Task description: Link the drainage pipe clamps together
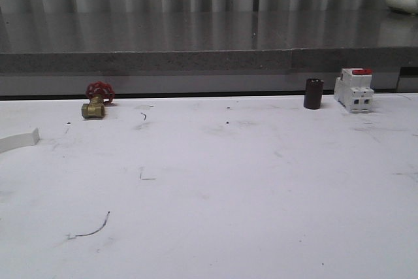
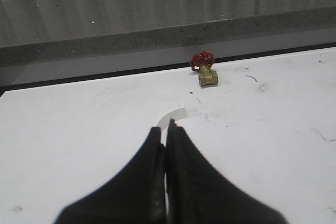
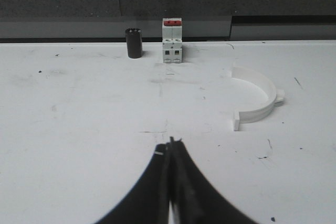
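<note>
One white drainage pipe clamp (image 3: 260, 114) lies flat on the white table (image 3: 79, 129), ahead of my right gripper (image 3: 170, 142) and off to one side. That gripper is shut with nothing in it. The other clamp half (image 1: 19, 140) pokes in at the table's left edge in the front view. In the left wrist view its curved end (image 2: 177, 115) shows just past my left gripper (image 2: 167, 128), which is shut. The rest of that arc is hidden behind the black fingers (image 2: 184, 156), so I cannot tell whether it touches them.
A brass valve with a red handwheel (image 1: 96, 104) stands at the back left. A black cylinder (image 1: 313, 93) and a white breaker with a red top (image 1: 354, 89) stand at the back right. A grey stone ledge (image 1: 196, 62) runs behind the table.
</note>
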`<state>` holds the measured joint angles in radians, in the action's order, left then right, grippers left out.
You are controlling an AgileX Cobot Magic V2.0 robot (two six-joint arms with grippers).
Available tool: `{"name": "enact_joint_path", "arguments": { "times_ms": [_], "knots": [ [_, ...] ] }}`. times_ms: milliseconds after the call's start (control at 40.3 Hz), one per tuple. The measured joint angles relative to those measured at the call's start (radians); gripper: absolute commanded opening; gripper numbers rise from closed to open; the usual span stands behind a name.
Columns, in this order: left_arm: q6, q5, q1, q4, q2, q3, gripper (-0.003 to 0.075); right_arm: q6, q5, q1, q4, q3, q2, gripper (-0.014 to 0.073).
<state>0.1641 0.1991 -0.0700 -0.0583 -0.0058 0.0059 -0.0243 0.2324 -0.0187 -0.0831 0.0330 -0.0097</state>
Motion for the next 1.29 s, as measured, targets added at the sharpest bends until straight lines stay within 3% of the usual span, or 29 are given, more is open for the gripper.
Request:
{"name": "enact_joint_path", "arguments": {
  "times_ms": [471,744,867,1041,1289],
  "knots": [
    [0.000,-0.034,0.000,0.009,0.000,0.000,-0.0020,0.000,-0.005,0.000,0.000,0.000,0.000,-0.0071],
    [0.000,-0.303,0.000,0.009,0.000,-0.016,-0.0020,0.000,-0.002,0.000,0.000,-0.073,0.000,-0.0067],
    [0.000,-0.225,0.000,0.009,0.005,-0.115,-0.0020,0.000,0.096,0.000,0.000,-0.222,0.009,-0.0060],
    [0.000,-0.019,0.000,0.009,0.161,-0.291,-0.0020,0.000,0.179,0.000,0.000,-0.411,0.189,-0.0060],
    [0.000,0.026,0.000,0.009,0.358,-0.374,-0.0017,0.000,0.186,0.000,0.000,-0.484,0.378,-0.0019]
  ]
}}
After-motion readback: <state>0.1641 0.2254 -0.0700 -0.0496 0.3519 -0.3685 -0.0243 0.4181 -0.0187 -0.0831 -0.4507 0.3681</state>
